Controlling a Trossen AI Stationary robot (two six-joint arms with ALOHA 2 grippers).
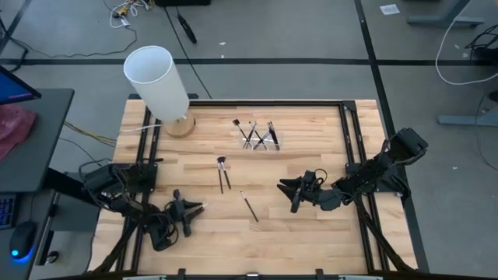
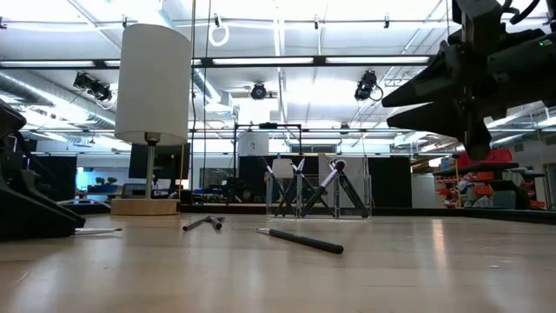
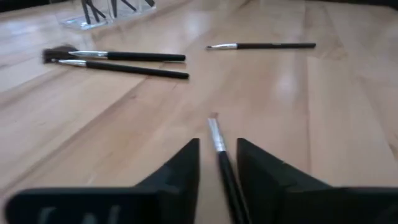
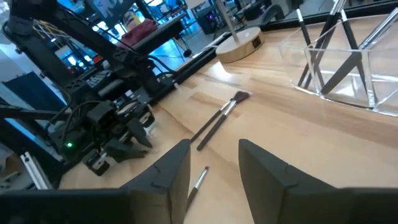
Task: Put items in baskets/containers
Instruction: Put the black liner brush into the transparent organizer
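A thin dark-handled brush (image 3: 216, 134) with a silver ferrule lies flat on the wooden table at the near left. My left gripper (image 3: 217, 152) stands low over it, open, with one finger on each side of its handle and wood showing in both gaps. Two more brushes (image 1: 223, 173) lie side by side mid-table, and a single one (image 1: 248, 206) lies nearer. The clear holder (image 1: 261, 138) stands at the far middle with several brushes leaning inside. My right gripper (image 1: 296, 194) hovers open above the table, right of the single brush, with nothing between its fingers.
A tall white cylinder on a wooden base (image 1: 158, 82) stands at the table's far left corner. Black frame rails run along the table's left and right sides. Bare wood lies between the loose brushes and the holder.
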